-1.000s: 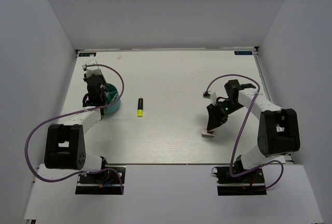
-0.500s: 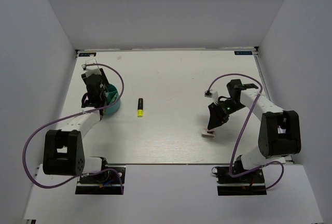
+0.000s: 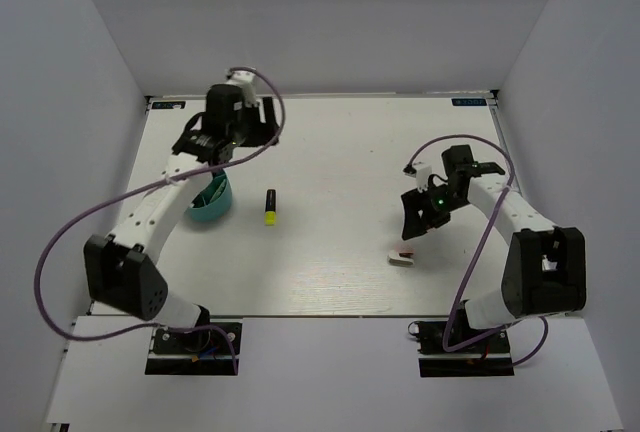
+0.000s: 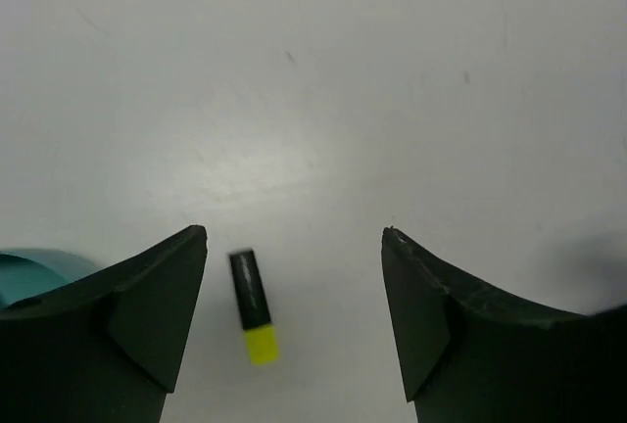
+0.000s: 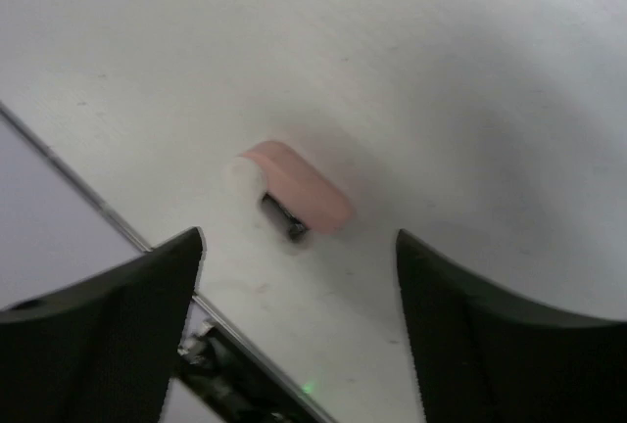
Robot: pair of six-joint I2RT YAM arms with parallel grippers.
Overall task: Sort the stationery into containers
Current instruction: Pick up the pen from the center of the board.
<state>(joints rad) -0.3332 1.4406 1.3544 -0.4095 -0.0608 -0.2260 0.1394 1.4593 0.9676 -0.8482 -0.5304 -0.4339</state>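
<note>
A black marker with a yellow end (image 3: 270, 207) lies on the table just right of the round teal container (image 3: 210, 197). My left gripper (image 3: 212, 137) hangs high above them, open and empty. In its wrist view the marker (image 4: 253, 305) lies below, close to the left finger (image 4: 147, 315), and the teal container (image 4: 29, 268) shows at the lower left. A pink-and-white block (image 3: 401, 257) lies near the front right. My right gripper (image 3: 412, 224) hovers just behind it, open. In the right wrist view the block (image 5: 299, 188) lies beyond the fingertips, untouched.
White walls close in the table (image 3: 340, 152) on three sides. The table's front edge (image 5: 98, 206) runs close to the pink block, with an arm's base hardware below it. Purple cables loop from both arms.
My left arm has swung up and back from the teal container, opening its jaws. My right gripper has opened and drawn back from the pink block, which stays on the table.
</note>
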